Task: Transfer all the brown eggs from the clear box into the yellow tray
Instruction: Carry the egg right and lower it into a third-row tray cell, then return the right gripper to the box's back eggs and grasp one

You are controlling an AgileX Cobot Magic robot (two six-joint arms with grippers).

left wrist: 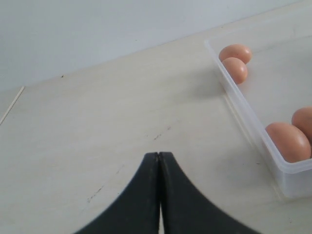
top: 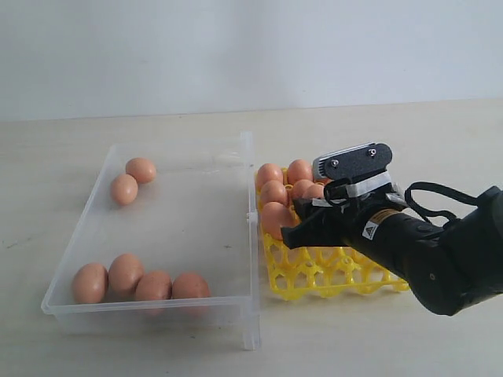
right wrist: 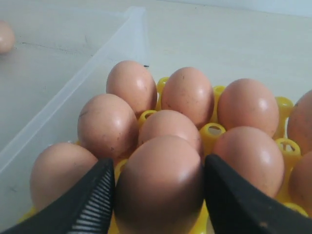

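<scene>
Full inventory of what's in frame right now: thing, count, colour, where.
box: 1, clear, on table, left of tray
eggs in box: 6, brown, two at far end, four at near end
tray: 1, yellow, beside box's right wall
eggs in tray: about 10, brown, far part of tray; near cells empty
table: 1, pale beige, under everything
left pincer: 1, black, shut, above bare table outside box
right pincer: 1, black, over tray, shut on one egg

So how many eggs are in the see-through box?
6. Two brown eggs sit side by side near the clear box's far-left corner; four line its near wall. None look hidden.
</scene>
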